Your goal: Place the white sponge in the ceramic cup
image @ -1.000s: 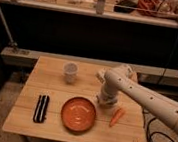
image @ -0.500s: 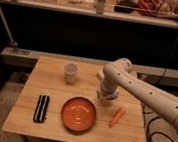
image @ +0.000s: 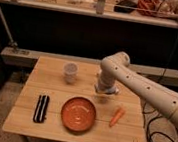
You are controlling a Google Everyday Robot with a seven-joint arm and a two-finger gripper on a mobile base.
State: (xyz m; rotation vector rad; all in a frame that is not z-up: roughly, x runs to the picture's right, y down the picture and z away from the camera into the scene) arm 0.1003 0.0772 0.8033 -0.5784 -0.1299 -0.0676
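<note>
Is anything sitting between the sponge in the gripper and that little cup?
Nothing visible. The gripper, holding the white sponge, hangs right of the ceramic cup with bare tabletop between; the orange plate lies nearer the camera, off that line.

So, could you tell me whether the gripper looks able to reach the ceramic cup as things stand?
Probably yes. The gripper, shut on what looks like the white sponge, hangs right of the ceramic cup in the picture, with only bare tabletop between them; the orange plate lies nearer the front.

ceramic cup (image: 70, 72) — pale, upright | white sponge (image: 109, 92) — bluish block pinched in gripper (image: 104, 90) (to the cup's right, apart)
</note>
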